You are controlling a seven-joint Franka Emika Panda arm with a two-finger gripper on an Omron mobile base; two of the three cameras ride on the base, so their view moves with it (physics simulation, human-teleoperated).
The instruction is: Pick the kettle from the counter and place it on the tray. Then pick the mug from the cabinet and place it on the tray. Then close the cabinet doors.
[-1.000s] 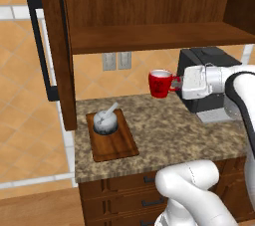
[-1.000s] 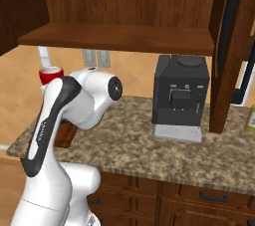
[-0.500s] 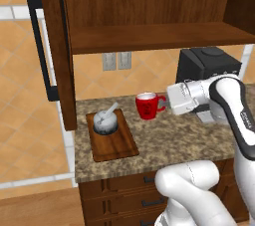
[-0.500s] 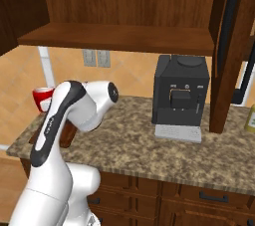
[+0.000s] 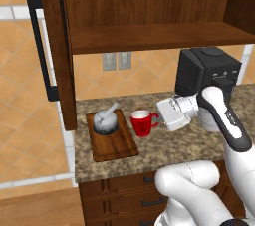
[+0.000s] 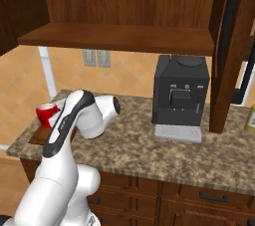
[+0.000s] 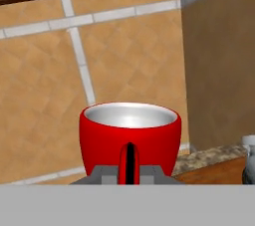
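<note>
Mug (image 5: 142, 122) has come way down in the last second, from up near the shelf level at the right of the left base view to the middle of the frame, right beside the tray's (image 5: 114, 146) right rim, still pinched by its handle in the closed claw (image 5: 158, 117). Kettle (image 5: 105, 122) is already sitting on the back half of the tray, so I'd say the mug just needs a nudge left over the free front part and a release. After that both cabinet doors (image 5: 54, 51) are still hanging open over the counter (image 5: 169, 145).
</note>
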